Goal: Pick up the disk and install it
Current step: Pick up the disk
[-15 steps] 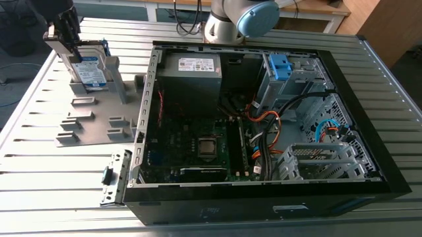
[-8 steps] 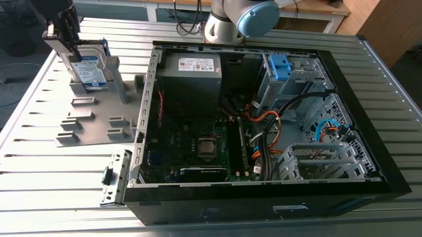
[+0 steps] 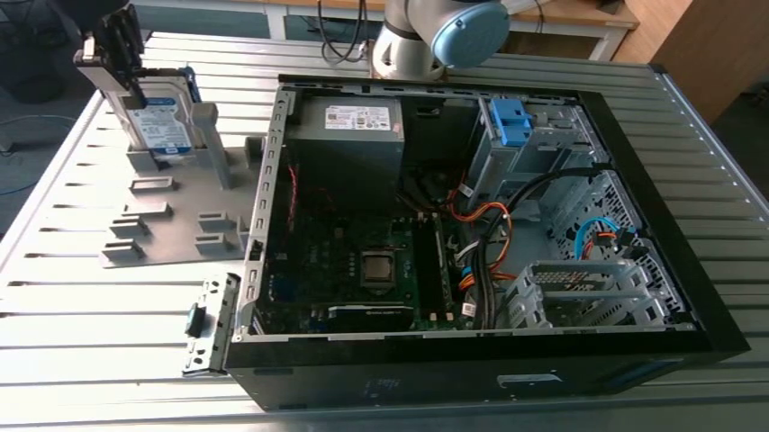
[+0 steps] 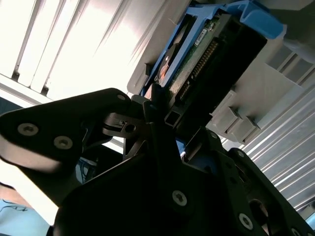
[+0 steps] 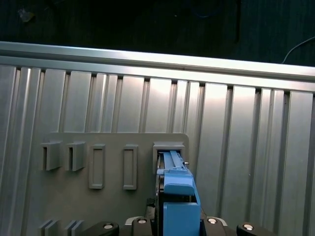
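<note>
Pincer [image 3: 118,70] points straight down at ten o'clock of the open case [image 3: 481,364] in the exterior view, over the upright disk [image 3: 160,121] in its grey rack [image 3: 157,229] on the counter [image 3: 72,301] — clamped on its bracket.

In the exterior view, cables [image 3: 495,216] are looping at the drive cage's [image 3: 529,148] six o'clock; a holder post [image 3: 207,126] is flanking the disk's [image 3: 160,121] three o'clock.

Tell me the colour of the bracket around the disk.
Blue. The bracket framing the disk shows best in the first wrist view.
</note>
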`<state>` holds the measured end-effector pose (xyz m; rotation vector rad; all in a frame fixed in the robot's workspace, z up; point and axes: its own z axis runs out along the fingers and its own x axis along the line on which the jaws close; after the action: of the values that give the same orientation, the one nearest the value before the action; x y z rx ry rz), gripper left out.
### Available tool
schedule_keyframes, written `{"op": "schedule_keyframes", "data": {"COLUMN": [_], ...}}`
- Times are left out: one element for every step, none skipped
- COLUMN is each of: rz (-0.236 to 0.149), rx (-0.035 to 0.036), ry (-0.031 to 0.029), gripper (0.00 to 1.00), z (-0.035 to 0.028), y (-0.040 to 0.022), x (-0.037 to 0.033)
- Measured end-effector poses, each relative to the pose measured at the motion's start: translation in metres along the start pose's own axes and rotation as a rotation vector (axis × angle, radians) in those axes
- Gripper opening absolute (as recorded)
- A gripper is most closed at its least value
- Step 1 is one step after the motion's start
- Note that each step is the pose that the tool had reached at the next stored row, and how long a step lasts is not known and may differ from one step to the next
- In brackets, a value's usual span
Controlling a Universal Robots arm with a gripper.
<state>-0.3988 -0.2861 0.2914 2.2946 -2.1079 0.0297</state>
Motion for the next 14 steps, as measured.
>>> {"op": "schedule_keyframes", "data": {"rz": [0.0,0.0,0.0,0.0,0.0,0.0,0.0,0.0,0.0,0.0,0.0,0.0,0.0,0.0], "rx": [0.0,-0.0001,0.0,0.0001,0.0,0.0001,0.0001,0.0,0.0,0.0,0.0,0.0001,0.0001,0.0001], "ry": [0.0,0.0,0.0,0.0,0.0,0.0,0.0,-0.0001,-0.0001,0.0,-0.0001,-0.0001,-0.0001,-0.0002], "gripper": [0.37,0.37,0.37,0.37,0.37,0.37,0.37,0.37,0.37,0.37,0.37,0.37,0.37,0.37], "z": [-0.0005,-0.0011,-0.0016,-0.0022,-0.0028,-0.0033,-0.004,-0.0047,-0.0053,-0.0059,-0.0064,-0.0069,-0.0075,-0.0081], "y": [0.0,0.0,0.0,0.0,0.0,0.0,0.0,0.0,0.0,0.0,0.0,0.0,0.0001,0.0001], "x": [0.0,0.0,0.0001,0.0001,0.0001,0.0001,0.0001,0.0001,0.0002,0.0002,0.0002,0.0002,0.0002,0.0003]}}
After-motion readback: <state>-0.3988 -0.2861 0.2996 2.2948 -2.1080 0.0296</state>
